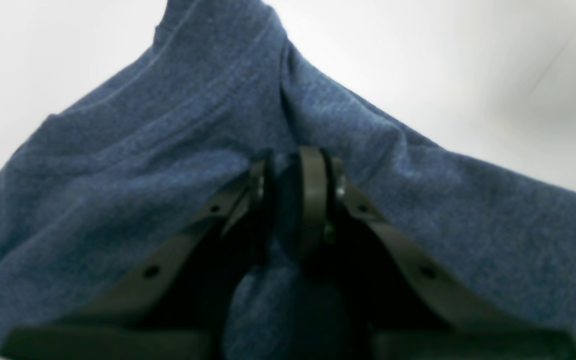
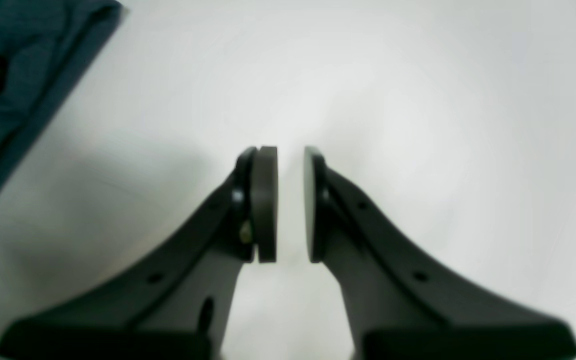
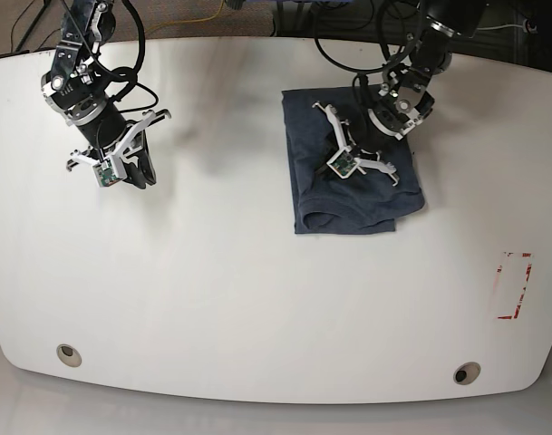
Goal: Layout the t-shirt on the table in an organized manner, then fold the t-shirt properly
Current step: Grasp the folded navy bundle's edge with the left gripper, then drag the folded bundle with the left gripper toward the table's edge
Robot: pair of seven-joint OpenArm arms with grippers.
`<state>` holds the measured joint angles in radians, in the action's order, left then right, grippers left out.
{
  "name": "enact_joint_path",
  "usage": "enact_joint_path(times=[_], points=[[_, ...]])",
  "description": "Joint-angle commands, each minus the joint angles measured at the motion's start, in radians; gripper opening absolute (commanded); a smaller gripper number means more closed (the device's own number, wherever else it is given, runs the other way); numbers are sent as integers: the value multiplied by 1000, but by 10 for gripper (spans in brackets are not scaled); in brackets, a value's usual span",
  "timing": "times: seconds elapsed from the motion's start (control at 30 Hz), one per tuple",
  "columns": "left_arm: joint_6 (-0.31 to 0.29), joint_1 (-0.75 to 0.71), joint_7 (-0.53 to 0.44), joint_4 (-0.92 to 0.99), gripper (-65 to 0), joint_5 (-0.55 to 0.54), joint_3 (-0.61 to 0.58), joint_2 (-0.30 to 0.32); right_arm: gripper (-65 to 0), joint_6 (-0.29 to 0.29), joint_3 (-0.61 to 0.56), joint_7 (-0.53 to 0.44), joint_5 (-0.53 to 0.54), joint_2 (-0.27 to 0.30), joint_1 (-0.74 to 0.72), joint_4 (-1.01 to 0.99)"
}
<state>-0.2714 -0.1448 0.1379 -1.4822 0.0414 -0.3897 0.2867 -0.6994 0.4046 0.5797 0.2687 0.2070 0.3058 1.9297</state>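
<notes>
Near edge of the table (image 3: 257, 344): two grey grommet holes (image 3: 68, 354), red-taped rectangle (image 3: 514, 285) to one side. Farther back, t-shirt (image 3: 348, 181) folded into a rough rectangle. Left gripper (image 1: 295, 200) pinched on the t-shirt's fabric. Right gripper (image 2: 290, 205) well apart over bare white surface, jaws narrowly parted, holding nothing.

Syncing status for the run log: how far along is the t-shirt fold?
Looks late-stage. Done: the t-shirt already lies as a compact, roughly rectangular bundle on the table. In hand: the left claw is shut on a fold of its fabric. The right claw hangs over bare table, slightly parted, holding nothing. Left: the lower edge is uneven, so a final fold or tidy, then release.
</notes>
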Motion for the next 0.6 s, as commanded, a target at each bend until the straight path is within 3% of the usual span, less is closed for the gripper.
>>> enact_joint_path(times=[0.0,0.2,0.4,0.57], points=[[7,-34,138,-10,-582,-8,15,92,-563,1,4,-28,17,9,-7,17],[-12,-62,139,-56,-582,-127,38,220,-563,1,4,-28,17,7,-7,17],[-98,-77,139,-51,-582,-182,67,343,-563,1,4,-28,17,13,-7,17],[-182,-83,139,-25,-582,-226,168,385,-563,1,4,-28,17,13,-7,17]])
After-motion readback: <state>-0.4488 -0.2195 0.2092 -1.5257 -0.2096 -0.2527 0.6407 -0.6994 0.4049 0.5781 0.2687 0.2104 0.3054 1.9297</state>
